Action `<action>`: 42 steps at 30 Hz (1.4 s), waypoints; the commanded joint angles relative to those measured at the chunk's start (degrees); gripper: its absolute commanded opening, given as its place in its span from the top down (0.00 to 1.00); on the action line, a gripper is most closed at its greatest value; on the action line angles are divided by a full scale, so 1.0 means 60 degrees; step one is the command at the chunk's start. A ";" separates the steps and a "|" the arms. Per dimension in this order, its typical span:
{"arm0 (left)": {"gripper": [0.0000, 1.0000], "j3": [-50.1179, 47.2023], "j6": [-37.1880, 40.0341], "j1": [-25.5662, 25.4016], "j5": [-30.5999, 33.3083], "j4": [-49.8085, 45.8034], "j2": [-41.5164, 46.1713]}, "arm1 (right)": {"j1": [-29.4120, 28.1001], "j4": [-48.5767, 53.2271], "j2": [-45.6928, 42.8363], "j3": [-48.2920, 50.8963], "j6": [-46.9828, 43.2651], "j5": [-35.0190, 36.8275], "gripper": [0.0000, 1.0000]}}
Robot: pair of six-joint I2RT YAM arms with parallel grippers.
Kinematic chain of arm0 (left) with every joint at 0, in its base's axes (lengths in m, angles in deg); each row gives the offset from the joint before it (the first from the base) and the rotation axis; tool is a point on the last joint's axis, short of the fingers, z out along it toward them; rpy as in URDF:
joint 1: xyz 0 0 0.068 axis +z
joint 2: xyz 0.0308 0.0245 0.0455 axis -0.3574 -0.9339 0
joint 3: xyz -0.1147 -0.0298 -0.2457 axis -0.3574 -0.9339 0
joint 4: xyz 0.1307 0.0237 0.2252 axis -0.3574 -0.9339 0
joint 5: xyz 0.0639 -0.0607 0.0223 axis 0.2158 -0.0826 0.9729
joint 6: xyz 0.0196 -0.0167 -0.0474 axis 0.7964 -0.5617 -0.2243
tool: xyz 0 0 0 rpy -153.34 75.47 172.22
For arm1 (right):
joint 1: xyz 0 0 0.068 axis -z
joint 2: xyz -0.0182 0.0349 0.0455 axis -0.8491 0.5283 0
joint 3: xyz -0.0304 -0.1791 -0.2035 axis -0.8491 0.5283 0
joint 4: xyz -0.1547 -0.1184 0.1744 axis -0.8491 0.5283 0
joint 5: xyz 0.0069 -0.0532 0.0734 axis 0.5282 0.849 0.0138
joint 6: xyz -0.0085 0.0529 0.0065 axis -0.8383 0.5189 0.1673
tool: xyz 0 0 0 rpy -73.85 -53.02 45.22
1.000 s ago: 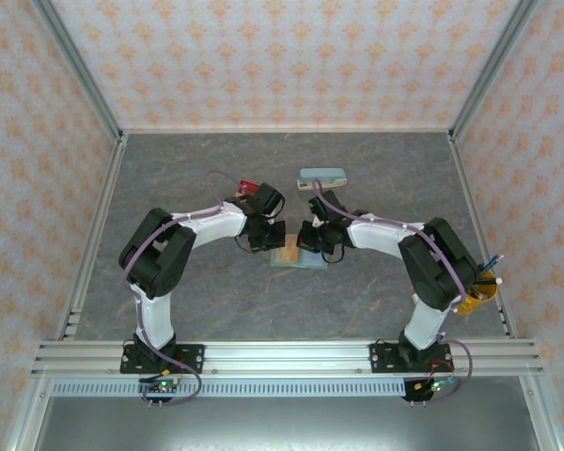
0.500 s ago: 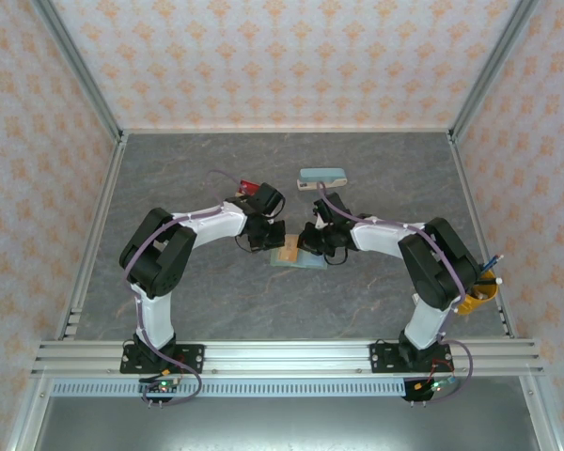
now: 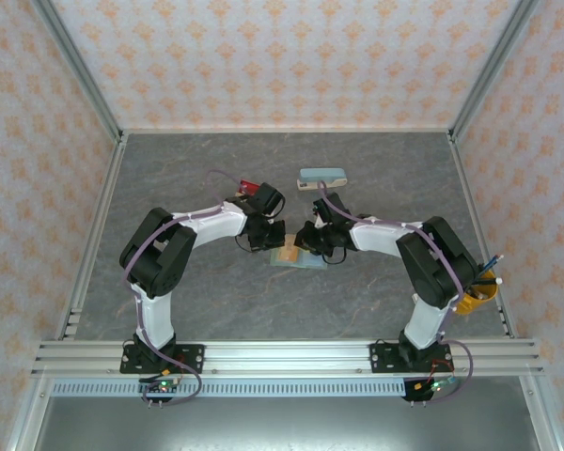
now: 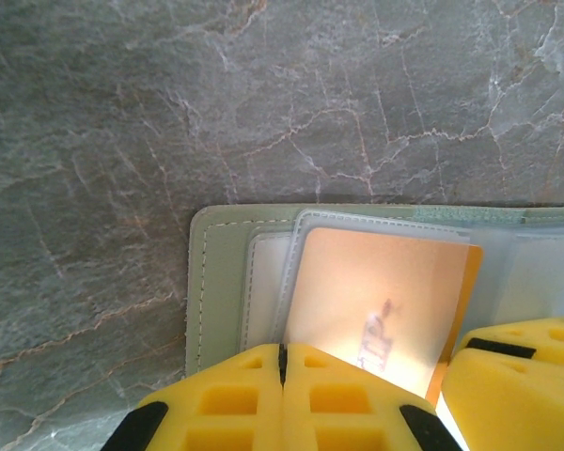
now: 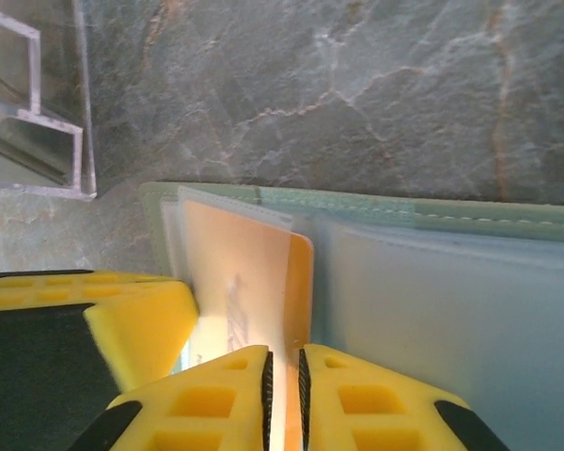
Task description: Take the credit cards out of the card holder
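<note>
Narrowly, right pincer (image 5: 284, 362) straddles orange card (image 5: 240, 272) edge; open table (image 5: 357, 94) surrounds card holder (image 5: 451, 218).

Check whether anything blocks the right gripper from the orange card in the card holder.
Nothing visible does. The right gripper is at the orange card, whose edge runs into the slit between its fingers. The shut left gripper sits beside it over the card holder, not between them.

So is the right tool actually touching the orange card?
Cannot tell. In the right wrist view the orange card runs into the slit between the right tool's fingers, but pad contact is hidden.
</note>
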 commanded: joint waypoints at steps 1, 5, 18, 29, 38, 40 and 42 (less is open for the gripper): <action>1.00 -0.0216 0.0077 0.0017 0.0666 -0.0862 -0.0677 | 0.0068 0.0643 -0.0058 -0.0041 -0.0112 0.0648 0.82; 1.00 -0.0220 0.0034 0.0050 0.0667 -0.0862 -0.0705 | 0.0069 0.0576 -0.0037 -0.0027 -0.0126 0.0585 0.82; 1.00 -0.0214 0.0004 0.0050 0.0469 -0.0818 -0.0836 | 0.0072 -0.0565 0.0442 0.0032 0.0002 -0.0493 0.89; 1.00 -0.0208 -0.0011 0.0092 0.0410 -0.0803 -0.0573 | 0.0215 -0.1202 -0.0003 0.0390 0.0044 -0.0775 1.00; 0.85 -0.0420 -0.0025 0.0202 0.0089 -0.0446 0.0026 | 0.0555 -0.0995 -0.0549 0.0782 -0.0171 -0.0771 1.00; 0.85 -0.0450 -0.0025 0.0219 0.0018 -0.0372 0.0026 | 0.0595 -0.1018 -0.0543 0.0823 -0.0178 -0.0774 1.00; 0.85 -0.0471 -0.0025 0.0234 -0.0092 -0.0300 0.0023 | 0.0607 -0.1039 -0.0522 0.0830 -0.0187 -0.0788 1.00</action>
